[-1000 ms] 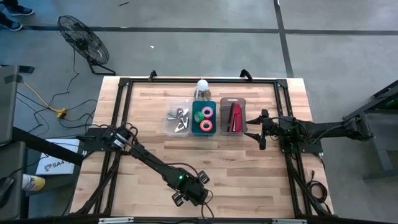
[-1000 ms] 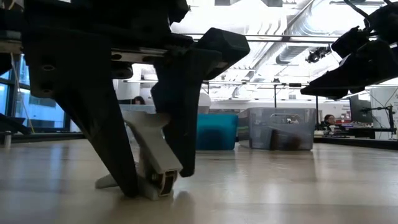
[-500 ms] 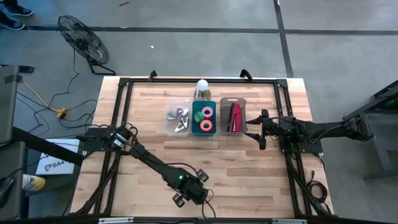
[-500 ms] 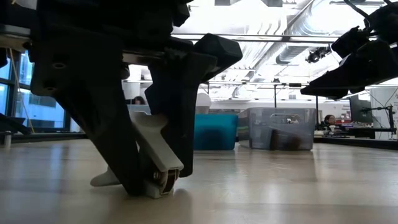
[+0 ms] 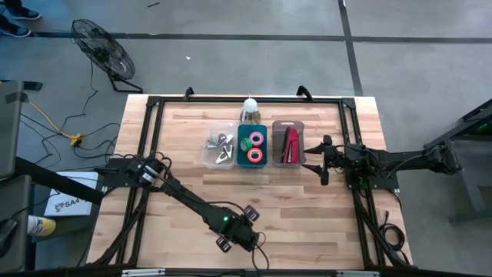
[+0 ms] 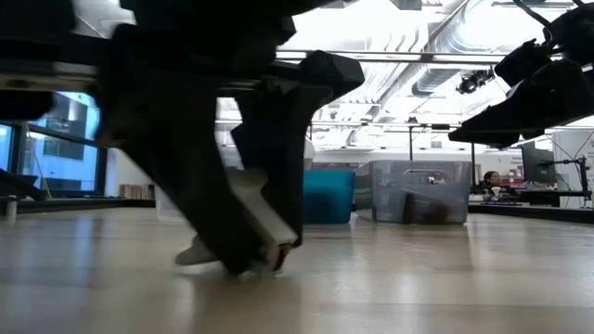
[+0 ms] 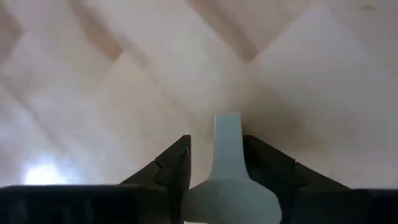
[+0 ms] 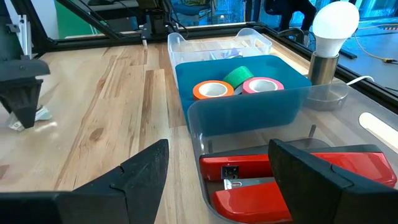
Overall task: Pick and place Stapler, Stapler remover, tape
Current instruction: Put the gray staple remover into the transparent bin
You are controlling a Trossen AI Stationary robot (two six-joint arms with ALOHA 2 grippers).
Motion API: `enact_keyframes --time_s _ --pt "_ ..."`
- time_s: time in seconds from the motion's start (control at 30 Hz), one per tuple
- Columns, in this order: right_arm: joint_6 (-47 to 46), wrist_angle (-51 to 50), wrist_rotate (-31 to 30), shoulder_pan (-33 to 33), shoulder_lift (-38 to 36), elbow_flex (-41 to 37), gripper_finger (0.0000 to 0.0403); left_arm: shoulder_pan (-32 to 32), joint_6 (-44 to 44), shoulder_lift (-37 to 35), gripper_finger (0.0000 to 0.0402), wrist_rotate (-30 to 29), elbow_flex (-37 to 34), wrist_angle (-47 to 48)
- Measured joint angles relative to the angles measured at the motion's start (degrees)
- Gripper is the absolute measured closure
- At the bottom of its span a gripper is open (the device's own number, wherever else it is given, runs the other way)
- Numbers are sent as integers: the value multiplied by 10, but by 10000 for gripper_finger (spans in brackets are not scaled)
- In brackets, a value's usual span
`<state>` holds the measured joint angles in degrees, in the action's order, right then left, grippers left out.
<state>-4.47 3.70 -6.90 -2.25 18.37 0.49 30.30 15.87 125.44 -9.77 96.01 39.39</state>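
Note:
My left gripper [image 5: 231,235] stands near the table's near edge, its fingers pointing down, shut on a pale staple remover [image 6: 255,215]. The remover also shows between the fingers in the left wrist view [image 7: 227,168]. My right gripper [image 5: 323,160] is open and empty, hovering just right of the clear bin [image 5: 288,123]. The red stapler [image 8: 298,180] lies in that bin. Pink, orange and green tape rolls [image 8: 239,84] lie in the teal bin [image 5: 252,146]. Silvery claw-shaped pieces [image 5: 221,146] lie in the clear bin on the left. My left gripper pinches the staple remover's wider body [image 7: 230,196] between its two fingers, coming from above and pointing down. The narrow flat end [image 7: 227,134] sticks out past the fingertips. A pale end [image 6: 197,251] sits down at the table top beside the fingers.
A white light bulb on a stand [image 5: 249,108] stands just behind the bins at the far side. A black frame [image 5: 154,104] runs round the table's edge. Bare wood lies between the bins and my left gripper.
My left gripper's fingers have closed in on the staple remover. The gripper has turned a little and shifted slightly toward the table's right edge. The remover has tipped, now leaning more steeply between the fingers. My right arm has kept still.

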Motion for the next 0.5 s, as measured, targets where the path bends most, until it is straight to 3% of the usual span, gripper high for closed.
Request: enact_keyframes --time_s 0.33,0.5 --pt "0 0 0 0 0 0 135 0 -4 0 271 -37 31 44" --pt "0 0 0 0 0 0 135 -4 -88 -1 271 -46 56 99"
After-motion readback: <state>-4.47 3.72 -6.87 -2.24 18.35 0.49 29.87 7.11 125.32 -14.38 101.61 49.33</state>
